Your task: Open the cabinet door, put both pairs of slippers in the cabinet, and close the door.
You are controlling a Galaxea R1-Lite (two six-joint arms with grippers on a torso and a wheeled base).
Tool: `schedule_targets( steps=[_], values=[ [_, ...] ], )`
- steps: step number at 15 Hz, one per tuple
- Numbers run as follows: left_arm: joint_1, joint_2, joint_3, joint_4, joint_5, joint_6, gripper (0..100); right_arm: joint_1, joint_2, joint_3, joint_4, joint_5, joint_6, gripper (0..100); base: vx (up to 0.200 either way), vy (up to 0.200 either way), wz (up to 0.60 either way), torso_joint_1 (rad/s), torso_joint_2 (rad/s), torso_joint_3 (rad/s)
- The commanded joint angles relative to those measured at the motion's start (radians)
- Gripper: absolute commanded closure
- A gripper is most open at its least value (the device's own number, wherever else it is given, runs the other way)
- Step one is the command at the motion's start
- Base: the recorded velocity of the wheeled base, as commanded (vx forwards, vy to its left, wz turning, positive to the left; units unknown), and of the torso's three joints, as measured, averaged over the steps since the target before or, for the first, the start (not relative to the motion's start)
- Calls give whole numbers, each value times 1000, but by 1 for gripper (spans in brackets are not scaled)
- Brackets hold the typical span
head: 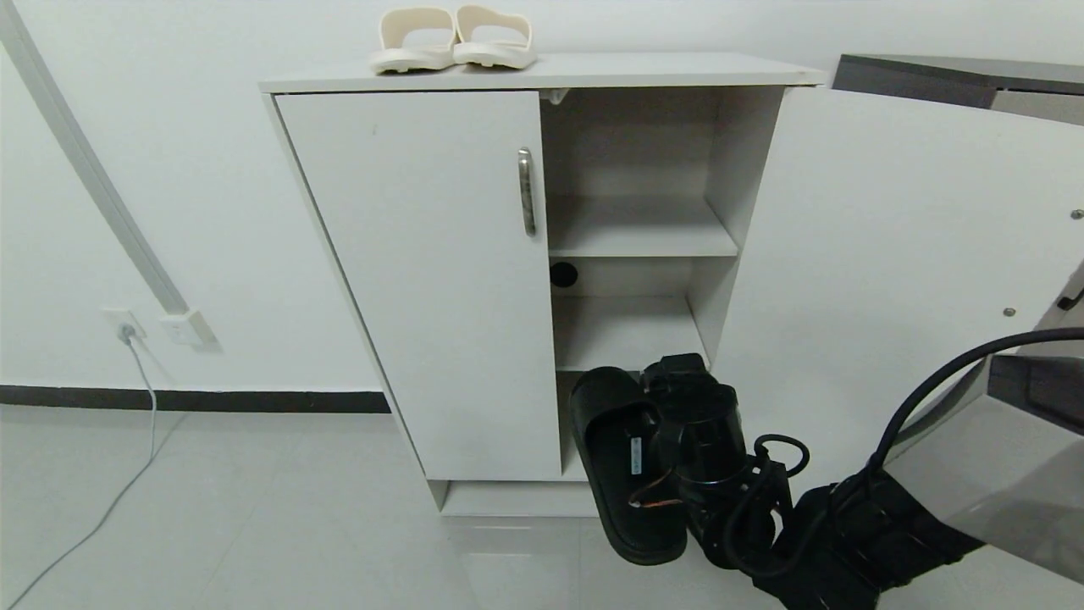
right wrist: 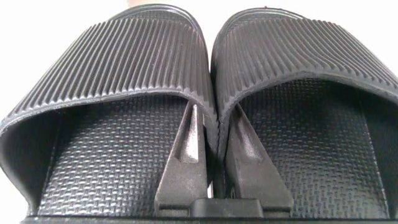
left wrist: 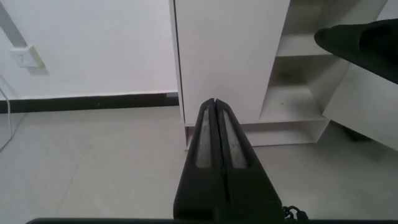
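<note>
The white cabinet (head: 542,72) has its left door (head: 423,280) closed and its right door (head: 889,254) swung wide open, showing bare shelves (head: 635,229). A cream pair of slippers (head: 453,38) rests on the cabinet top. A black pair of slippers (head: 622,462) hangs in front of the lowest opening. My right gripper (right wrist: 216,115) is shut on the touching inner edges of the black slippers (right wrist: 124,68). My left gripper (left wrist: 215,102) is shut with nothing in it, above the floor in front of the cabinet (left wrist: 230,56), with the black slippers (left wrist: 360,40) off to its side.
A metal handle (head: 526,192) runs down the closed door's edge. A wall socket (head: 123,322) with a grey cable trailing over the tiled floor (head: 254,525) sits left of the cabinet. A grey unit (head: 957,80) stands behind the open door.
</note>
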State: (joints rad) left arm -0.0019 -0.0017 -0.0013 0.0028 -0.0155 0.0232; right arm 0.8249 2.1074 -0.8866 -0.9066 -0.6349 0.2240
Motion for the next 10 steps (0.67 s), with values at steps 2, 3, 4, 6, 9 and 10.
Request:
schedule_targets(
  steps=[2,3,4,6,9,10],
  values=[
    [-1,2,0,0,0,0,100,-4,40,-34,0,9,-2,100,0,0,0,5,2,-188],
    [0,2,0,0,0,0,100,-6,63,-60,0,9,-2,100,0,0,0,2,2,-203],
    [0,2,1,0,0,0,100,-9,80,-75,-3,6,0,100,0,0,0,2,12,-207],
    [0,2,0,0,-1,1,100,-16,86,-77,-15,6,-2,100,0,0,0,2,2,-210],
    [0,2,0,0,-1,1,100,-20,91,-72,-17,0,-6,100,0,0,0,4,1,-198],
    [0,2,0,0,-1,1,100,-20,89,-75,-25,-2,-2,100,0,0,0,7,2,-188]
  ],
)
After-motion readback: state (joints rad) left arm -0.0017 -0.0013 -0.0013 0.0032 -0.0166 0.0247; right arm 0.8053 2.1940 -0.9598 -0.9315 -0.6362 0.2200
